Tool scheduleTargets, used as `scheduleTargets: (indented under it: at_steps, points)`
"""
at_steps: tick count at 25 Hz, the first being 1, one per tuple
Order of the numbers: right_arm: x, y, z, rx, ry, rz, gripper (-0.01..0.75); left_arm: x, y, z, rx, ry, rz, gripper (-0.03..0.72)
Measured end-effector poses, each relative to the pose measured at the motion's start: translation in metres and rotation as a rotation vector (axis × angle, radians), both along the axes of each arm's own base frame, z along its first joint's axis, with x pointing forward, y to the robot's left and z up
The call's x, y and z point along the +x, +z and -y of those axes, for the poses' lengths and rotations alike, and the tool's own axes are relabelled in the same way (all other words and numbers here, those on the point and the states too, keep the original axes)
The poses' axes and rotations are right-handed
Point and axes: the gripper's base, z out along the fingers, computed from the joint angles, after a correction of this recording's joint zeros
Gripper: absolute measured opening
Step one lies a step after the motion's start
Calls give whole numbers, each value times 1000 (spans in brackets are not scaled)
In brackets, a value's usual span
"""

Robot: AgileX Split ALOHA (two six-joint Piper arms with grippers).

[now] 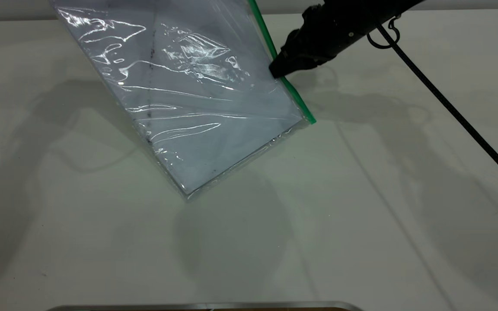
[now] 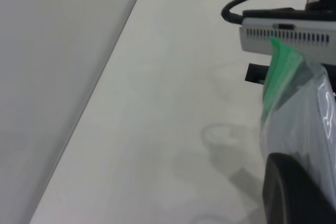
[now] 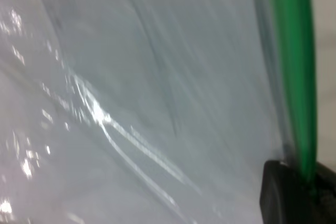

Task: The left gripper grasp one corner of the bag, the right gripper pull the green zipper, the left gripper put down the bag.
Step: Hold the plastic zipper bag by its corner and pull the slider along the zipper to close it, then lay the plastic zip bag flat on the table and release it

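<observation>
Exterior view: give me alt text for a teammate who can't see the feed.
The right pincer is closed on the green zipper of the bag, which hangs tilted, its lower corner near the white table. The left pincer is out of frame.

open table in front and at both sides | blocked at rear centre: tilted bag, right gripper

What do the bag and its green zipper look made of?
The bag looks like thin clear plastic film, glossy: it wrinkles and throws bright glare streaks over the white paper inside. The green zipper looks like smooth, stiffer plastic strip, opaque bright green, probably moulded.
</observation>
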Motion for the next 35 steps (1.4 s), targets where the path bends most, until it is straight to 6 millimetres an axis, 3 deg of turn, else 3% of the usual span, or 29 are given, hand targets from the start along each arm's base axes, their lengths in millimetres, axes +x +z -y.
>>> scheduleTargets:
  at_steps: [9,15,18,20,23,27,31,35]
  points:
    - [-11,-19,19,-131,94,-105,53,4,12,-20,-36,47,15,51]
    - [-12,-18,31,-95,71,-179,58,4,13,-20,-47,40,13,51]
    - [-11,-15,32,-80,47,-194,83,4,12,-20,-41,51,-6,51]
    - [-10,-12,35,-85,47,-190,139,5,13,-22,-29,78,-28,51]
    - [-5,12,36,-79,38,-139,280,6,11,-24,-10,109,-92,51]
    - [1,68,33,-34,48,-50,414,7,-2,-17,2,188,-247,51]
    - [-10,127,29,41,127,-32,424,8,-35,5,33,300,-450,57]
    - [-31,176,26,109,230,-89,372,0,-65,26,75,354,-640,88]
